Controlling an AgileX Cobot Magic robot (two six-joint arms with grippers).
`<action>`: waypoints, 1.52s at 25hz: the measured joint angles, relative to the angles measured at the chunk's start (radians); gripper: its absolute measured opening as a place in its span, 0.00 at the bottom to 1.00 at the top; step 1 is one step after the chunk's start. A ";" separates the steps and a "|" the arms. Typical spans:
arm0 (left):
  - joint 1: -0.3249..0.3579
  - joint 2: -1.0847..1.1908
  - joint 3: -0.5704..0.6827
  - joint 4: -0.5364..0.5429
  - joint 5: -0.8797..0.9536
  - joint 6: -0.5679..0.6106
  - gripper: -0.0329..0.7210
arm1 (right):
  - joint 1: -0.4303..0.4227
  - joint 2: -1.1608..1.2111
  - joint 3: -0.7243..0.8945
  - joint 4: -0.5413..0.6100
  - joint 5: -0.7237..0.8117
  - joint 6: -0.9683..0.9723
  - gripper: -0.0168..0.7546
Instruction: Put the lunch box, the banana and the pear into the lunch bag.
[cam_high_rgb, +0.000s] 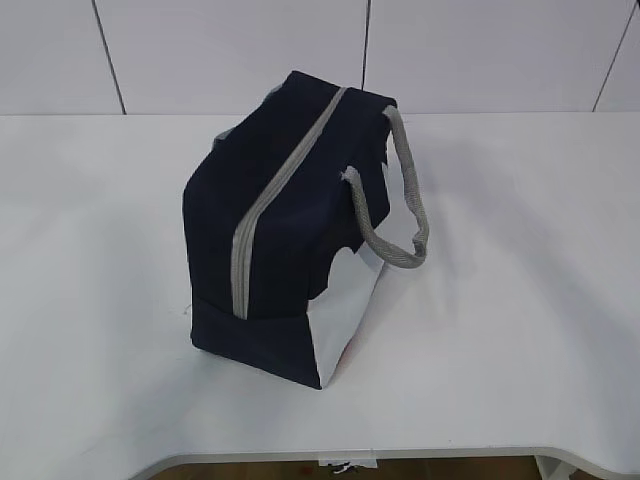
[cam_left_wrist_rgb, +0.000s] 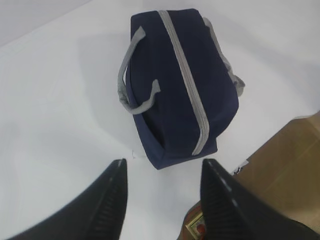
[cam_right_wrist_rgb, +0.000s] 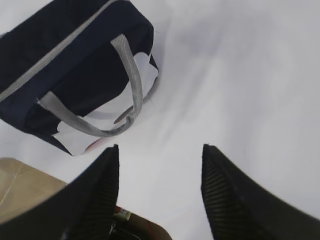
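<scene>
Plainly: lunch bag (cam_high_rgb: 285, 230) zipped, no readable writing; white table (cam_high_rgb: 520, 300).

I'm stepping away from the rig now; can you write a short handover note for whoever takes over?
Left gripper: open, empty, above the table near the lunch bag.
Right gripper: open, empty, beside the bag's handle side.
The lunch bag stands alone on the table, zipper strip closed.
Lunch box, banana and pear are in no view; whether they are inside cannot be told.
Left: check the contents.
</scene>
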 joint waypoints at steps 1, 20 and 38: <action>0.000 -0.055 0.054 0.000 0.000 0.000 0.52 | 0.000 -0.022 0.024 0.000 0.000 0.000 0.56; 0.000 -0.616 0.463 0.065 0.004 0.000 0.52 | 0.000 -0.533 0.425 -0.004 0.004 -0.002 0.56; 0.000 -1.126 0.908 0.026 -0.090 0.000 0.41 | 0.000 -1.059 0.750 -0.032 -0.009 -0.005 0.56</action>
